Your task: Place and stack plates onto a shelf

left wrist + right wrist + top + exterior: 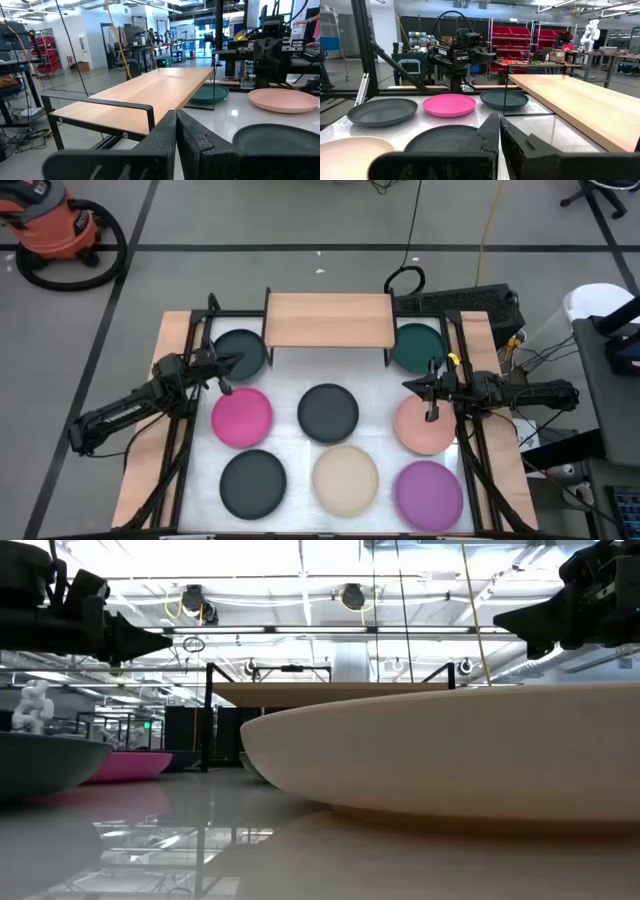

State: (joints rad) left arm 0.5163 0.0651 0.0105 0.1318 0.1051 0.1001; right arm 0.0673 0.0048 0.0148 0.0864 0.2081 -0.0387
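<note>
Eight plates lie flat on the white table: dark teal (240, 352) and teal (418, 347) beside the shelf's ends, magenta (242, 417), charcoal (328, 410), salmon pink (425, 423), a second charcoal (253, 483), beige (346, 477) and purple (429, 491). The light-wood shelf (328, 320) stands on black legs at the far middle, its top bare. My left gripper (222, 375) hovers shut over the dark teal plate. My right gripper (430, 395) hovers shut over the salmon plate's far edge. In the low view, the left gripper (150, 640) and the right gripper (510, 620) are well above the table.
Black frame rails (185, 430) run along the table's left and right sides under both arms. A black cable loop (405, 280) and a dark box (470, 302) lie behind the shelf's right end. The shelf's top (145, 90) is free room.
</note>
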